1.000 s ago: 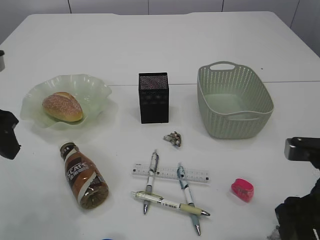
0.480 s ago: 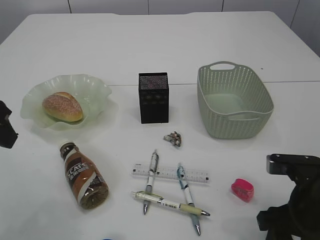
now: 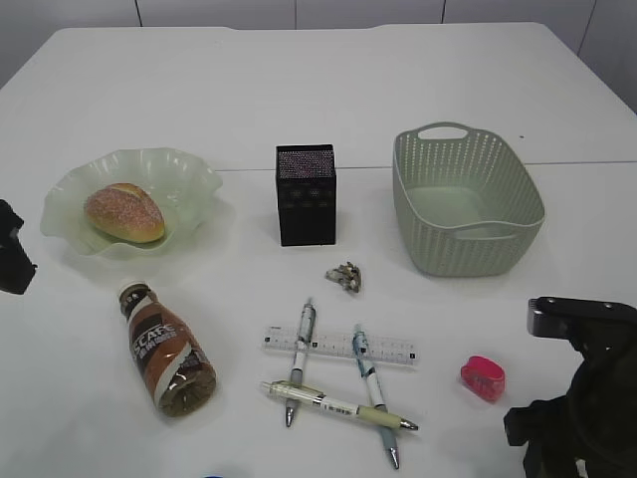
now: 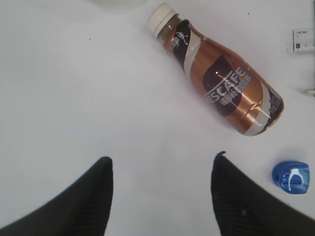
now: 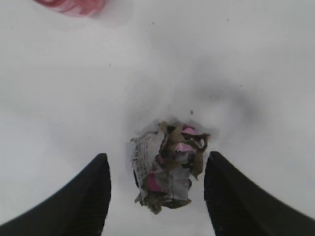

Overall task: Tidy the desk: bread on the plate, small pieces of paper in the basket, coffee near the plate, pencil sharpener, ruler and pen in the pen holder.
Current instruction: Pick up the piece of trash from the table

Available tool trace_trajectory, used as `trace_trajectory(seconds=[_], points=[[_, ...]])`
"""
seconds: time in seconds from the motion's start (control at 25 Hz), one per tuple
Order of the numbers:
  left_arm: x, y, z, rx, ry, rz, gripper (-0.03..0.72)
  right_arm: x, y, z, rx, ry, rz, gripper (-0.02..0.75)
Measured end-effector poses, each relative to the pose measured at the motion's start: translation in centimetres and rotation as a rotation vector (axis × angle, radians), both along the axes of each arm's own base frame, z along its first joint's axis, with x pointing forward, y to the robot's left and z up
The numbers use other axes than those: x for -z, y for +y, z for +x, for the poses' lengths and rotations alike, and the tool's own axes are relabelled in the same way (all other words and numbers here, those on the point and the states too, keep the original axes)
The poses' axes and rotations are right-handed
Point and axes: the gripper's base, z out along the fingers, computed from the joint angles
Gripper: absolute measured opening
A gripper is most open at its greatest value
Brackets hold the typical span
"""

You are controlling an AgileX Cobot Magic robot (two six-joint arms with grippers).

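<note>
A bread roll [image 3: 124, 212] lies on the pale green plate [image 3: 194, 177]. Below it the coffee bottle [image 3: 167, 349] [image 4: 221, 83] lies on its side. My left gripper [image 4: 162, 162] hovers open over bare table near the bottle. A clear ruler [image 3: 338, 347] lies under three crossed pens [image 3: 370, 383]. The pink pencil sharpener [image 3: 482, 377] [image 5: 74, 6] sits to their right. My right gripper [image 5: 157, 156] is open, its fingers either side of a crumpled paper wad [image 5: 167, 167] with gaps showing. Another paper scrap [image 3: 344, 276] lies near the black pen holder [image 3: 306, 194].
The grey-green basket [image 3: 438, 130] stands at the back right with nothing in it. A blue sharpener [image 4: 291, 175] lies near the bottle's base. My right arm [image 3: 582, 398] fills the front right corner. My left arm [image 3: 10, 254] sits at the left edge.
The right arm has moved left and further into view at the front right. The left arm has drawn back slightly toward the left edge. The objects have not moved.
</note>
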Motion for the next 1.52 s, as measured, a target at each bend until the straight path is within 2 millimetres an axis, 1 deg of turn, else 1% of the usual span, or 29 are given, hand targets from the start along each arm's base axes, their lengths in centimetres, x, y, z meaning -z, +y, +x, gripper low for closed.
trace_trajectory(seconds=[0.16, 0.4, 0.6, 0.76, 0.96, 1.12, 1.4, 1.52], points=[[-0.01, -0.01, 0.04, 0.000, -0.005, -0.001, 0.457, 0.00, 0.00, 0.01, 0.002, -0.001, 0.000, 0.428], [-0.03, -0.02, 0.08, 0.000, -0.009, -0.002, 0.457, 0.01, -0.07, 0.04, -0.010, -0.005, -0.008, 0.422], [-0.05, -0.03, 0.13, -0.001, -0.014, -0.004, 0.457, 0.01, -0.12, 0.05, -0.019, -0.008, -0.015, 0.365], [-0.05, -0.03, 0.14, -0.001, -0.017, -0.004, 0.451, 0.01, -0.12, 0.05, -0.018, -0.008, -0.015, 0.349], [-0.05, -0.03, 0.14, -0.001, -0.017, -0.004, 0.448, 0.01, -0.12, 0.05, -0.018, -0.008, -0.015, 0.253], [-0.06, -0.04, 0.16, -0.001, -0.018, -0.005, 0.439, 0.01, -0.12, 0.05, -0.018, -0.008, -0.015, 0.197], [-0.06, -0.04, 0.16, -0.001, -0.018, -0.005, 0.435, 0.01, -0.13, 0.03, -0.019, -0.006, -0.015, 0.015], [-0.06, -0.04, 0.16, -0.001, -0.018, -0.005, 0.434, 0.01, -0.13, 0.03, -0.019, -0.006, -0.015, -0.008]])
